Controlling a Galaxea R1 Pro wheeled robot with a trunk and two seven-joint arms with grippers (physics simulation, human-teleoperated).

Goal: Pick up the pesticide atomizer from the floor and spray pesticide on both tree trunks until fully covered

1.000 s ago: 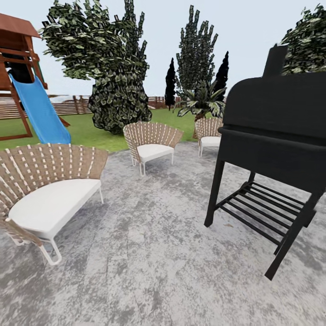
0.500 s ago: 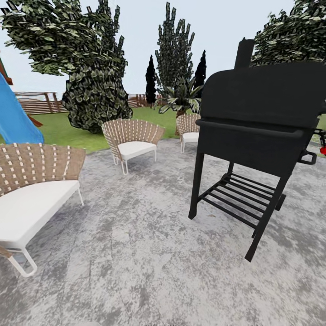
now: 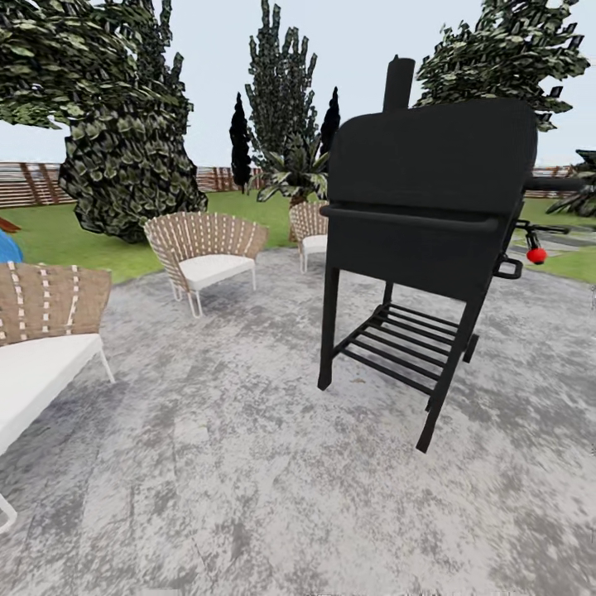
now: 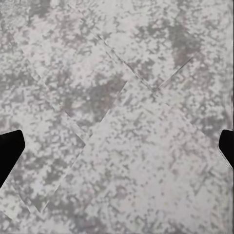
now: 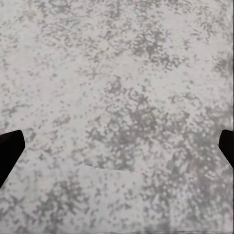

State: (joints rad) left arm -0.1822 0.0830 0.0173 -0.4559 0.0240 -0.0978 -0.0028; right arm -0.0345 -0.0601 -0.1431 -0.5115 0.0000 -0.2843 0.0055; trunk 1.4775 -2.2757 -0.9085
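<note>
I stand on grey mottled stone paving point(image 3: 248, 463), with the garden lawn point(image 3: 58, 236) and its brown slat fence point(image 3: 25, 182) beyond. Leafy dark-green tree crowns rise at the far left point(image 3: 74, 58) and behind the grill at the upper right point(image 3: 505, 50); their trunks are hidden. The pesticide atomizer is out of view. My left gripper point(image 4: 117, 151) is open, fingertips point(image 4: 9, 151) wide apart above bare paving. My right gripper point(image 5: 117, 151) is open too, with nothing but paving between its fingertips point(image 5: 9, 148).
A black smoker grill point(image 3: 430, 199) on legs stands close ahead on the right. Wicker chairs with white cushions sit at the near left point(image 3: 41, 331), the middle point(image 3: 207, 248) and further back point(image 3: 310, 232). A palm point(image 3: 294, 174) and narrow black trees point(image 3: 240, 141) stand behind. A red knob point(image 3: 536, 256) shows past the grill.
The whole picture has slid leftward, so the camera has swung right. The blue slide has almost left the frame, and a red knob and more lawn appear at right.
</note>
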